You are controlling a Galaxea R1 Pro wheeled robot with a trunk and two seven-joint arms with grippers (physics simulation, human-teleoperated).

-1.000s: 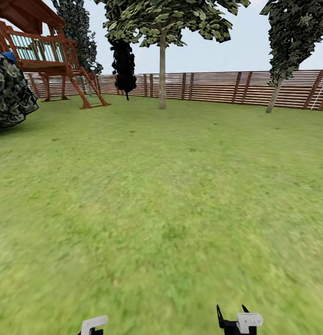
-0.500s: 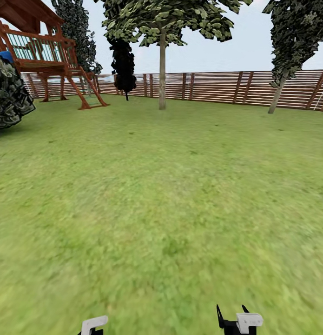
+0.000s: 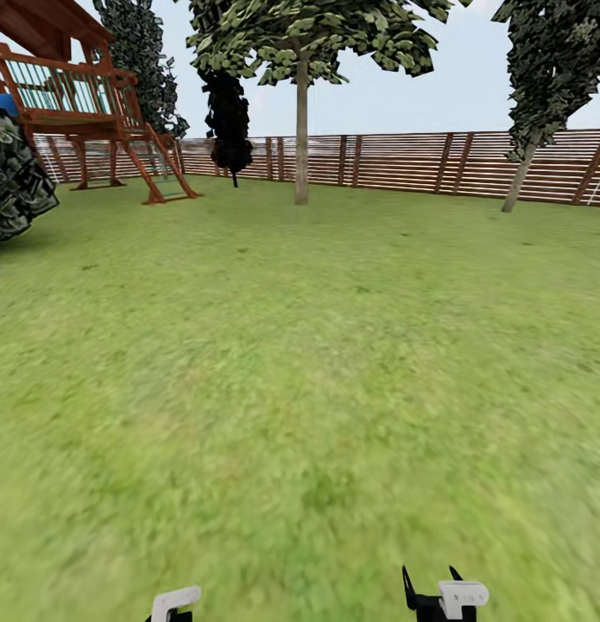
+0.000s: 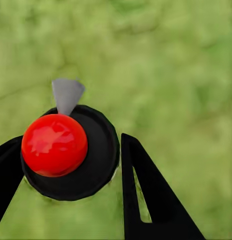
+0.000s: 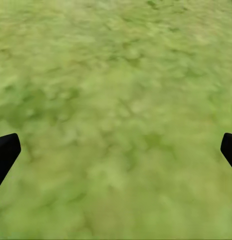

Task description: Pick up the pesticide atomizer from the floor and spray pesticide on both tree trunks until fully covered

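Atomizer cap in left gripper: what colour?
Red; the atomizer cap tops a black bottle, clearest in left wrist view.

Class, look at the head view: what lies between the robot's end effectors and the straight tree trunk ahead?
Only open grass lies between the end effectors and the tree trunk; the head view shows it bare.

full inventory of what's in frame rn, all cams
pesticide atomizer: 1, black with red cap, clamped in left tool
trees: 3, two with pale trunks, dark leaves, one mid-lawn, one leaning at the right by the fence, one behind the playset
dark shrub: 1, near-black, by fence
bush: 1, dark green, far left
playset: 1, red-brown wood, back left
fence: 1, brown slats, along back
lawn: green, underfoot
left tool: black, shut on atomizer
right tool: black, open, over grass
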